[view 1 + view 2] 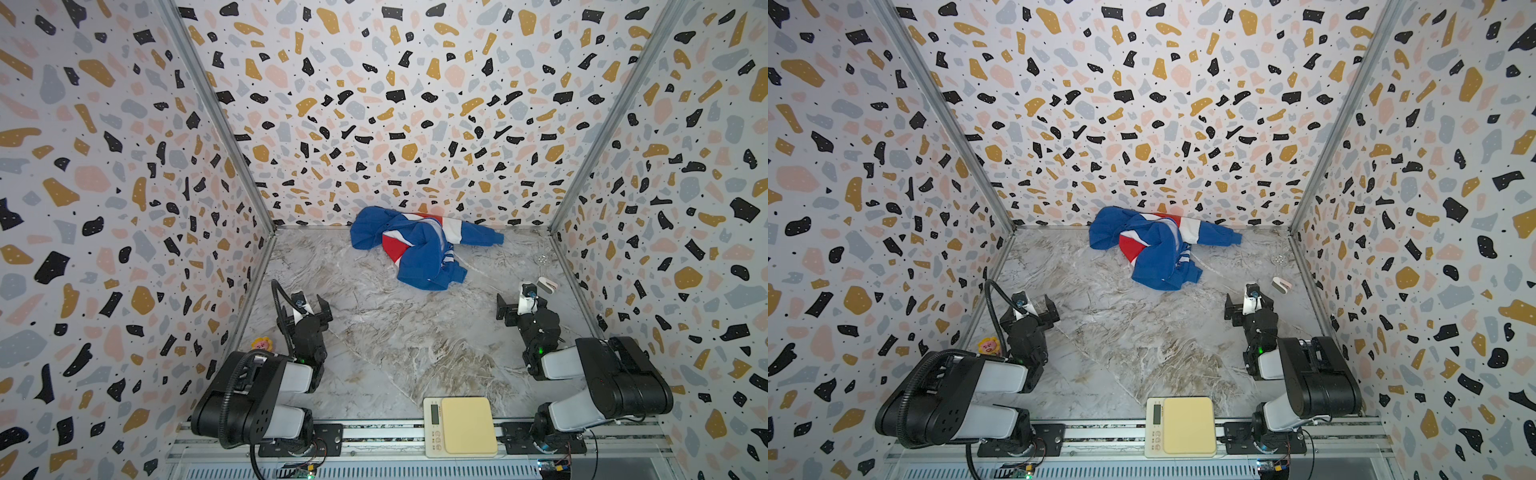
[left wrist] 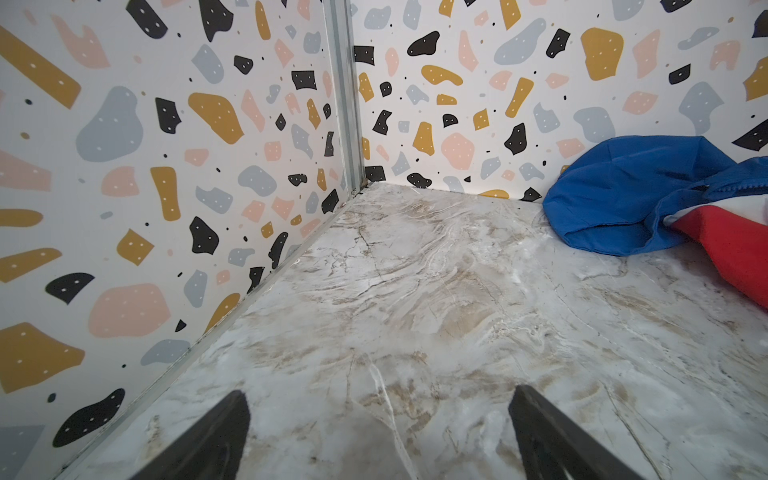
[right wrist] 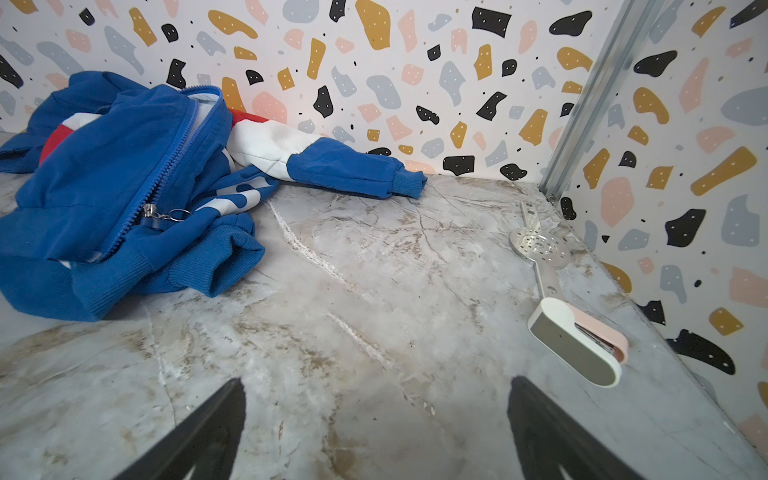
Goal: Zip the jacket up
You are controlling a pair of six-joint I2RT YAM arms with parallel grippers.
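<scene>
The jacket point(image 1: 415, 249) point(image 1: 1154, 249) lies crumpled on the marble table against the back wall in both top views: blue with red and white bands, one sleeve stretched to the right. In the right wrist view the jacket point(image 3: 104, 174) shows its blue zipper with the metal pull point(image 3: 149, 212) low on the track and the teeth above it parted. The left wrist view catches only the jacket's blue, red and white edge point(image 2: 623, 199). My left gripper point(image 1: 307, 311) point(image 1: 1030, 313) point(image 2: 379, 392) is open over bare table near the left wall. My right gripper point(image 1: 521, 307) point(image 1: 1249, 309) point(image 3: 376, 380) is open near the right wall, empty.
A white and cream kitchen scale point(image 1: 460, 426) sits at the front edge. A white and pink device point(image 3: 575, 340) and a perforated metal piece point(image 3: 538, 245) lie by the right wall. A small yellow toy figure point(image 1: 261, 344) sits by the left wall. Patterned walls enclose three sides.
</scene>
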